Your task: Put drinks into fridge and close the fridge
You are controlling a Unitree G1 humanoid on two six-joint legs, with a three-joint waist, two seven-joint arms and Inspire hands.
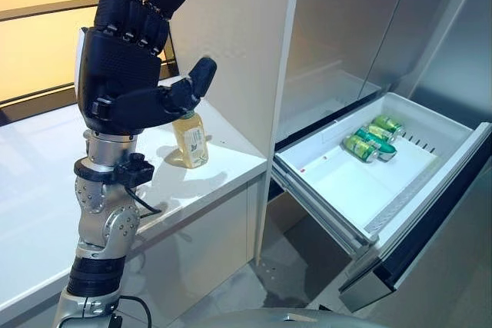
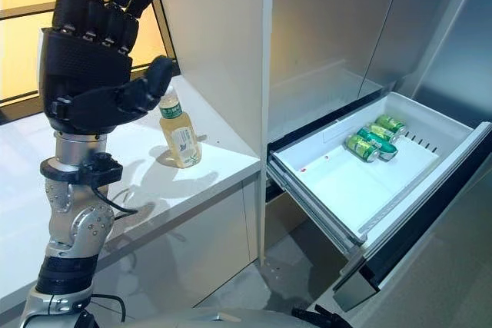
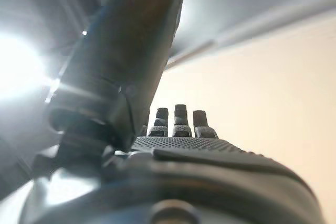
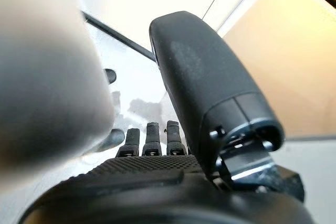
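Note:
A bottle of yellow drink [image 1: 191, 140] with a white cap stands upright on the white counter [image 1: 38, 190], near its right end. My left hand [image 1: 123, 74] is raised above the counter in front of the bottle, open, fingers straight up and thumb stuck out, holding nothing; it also shows in the left wrist view [image 3: 178, 150]. The fridge drawer [image 1: 361, 186] is pulled out at the right, with green cans [image 1: 373, 140] lying at its back. My right hand [image 4: 152, 182] shows in the right wrist view, open and empty.
A tall white cabinet panel [image 1: 231, 28] stands between the counter and the fridge. The grey fridge doors [image 1: 346, 28] above the drawer are shut. The drawer's dark front [image 1: 430, 228] juts out over the floor at the lower right.

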